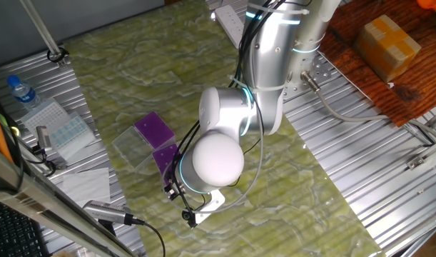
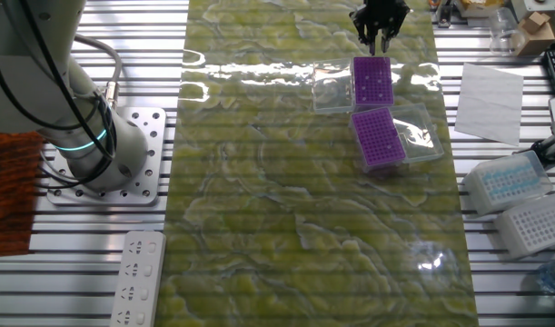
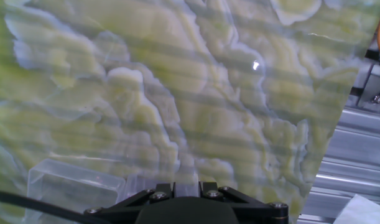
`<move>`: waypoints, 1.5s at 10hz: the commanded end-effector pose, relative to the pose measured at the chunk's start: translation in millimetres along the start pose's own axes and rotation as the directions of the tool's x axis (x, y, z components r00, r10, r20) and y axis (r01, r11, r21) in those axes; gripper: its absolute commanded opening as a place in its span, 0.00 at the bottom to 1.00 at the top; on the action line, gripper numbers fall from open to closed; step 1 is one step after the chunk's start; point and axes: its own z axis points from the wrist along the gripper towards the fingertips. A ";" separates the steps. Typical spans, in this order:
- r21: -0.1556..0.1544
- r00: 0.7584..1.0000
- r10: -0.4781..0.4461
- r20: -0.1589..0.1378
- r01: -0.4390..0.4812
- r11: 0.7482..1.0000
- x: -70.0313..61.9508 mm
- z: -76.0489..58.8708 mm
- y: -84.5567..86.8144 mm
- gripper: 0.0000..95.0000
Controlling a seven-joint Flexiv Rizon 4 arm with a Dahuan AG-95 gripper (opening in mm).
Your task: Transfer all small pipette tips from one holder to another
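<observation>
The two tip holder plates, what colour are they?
Purple, both holder plates, each in a clear plastic box; clearest in the fixed view facing the arm's base.

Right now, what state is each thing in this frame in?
Claw: above the mat beyond the far purple holder, holding nothing visible; open or shut unclear.
Far purple holder: flat in its open clear case, uncovered.
Near purple holder: flat in its open clear case, uncovered.
Small pipette tips: too small to make out.
Water bottle: capped, standing upright on the side rack.
</observation>
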 end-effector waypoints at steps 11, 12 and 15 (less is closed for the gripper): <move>-0.005 1.000 0.007 0.004 -0.007 1.000 0.4 1.5 -0.6 0.20; -0.006 1.000 0.004 0.003 -0.004 1.000 0.5 1.4 -0.7 0.20; -0.007 1.000 0.002 0.003 -0.002 1.000 0.6 1.3 -0.7 0.20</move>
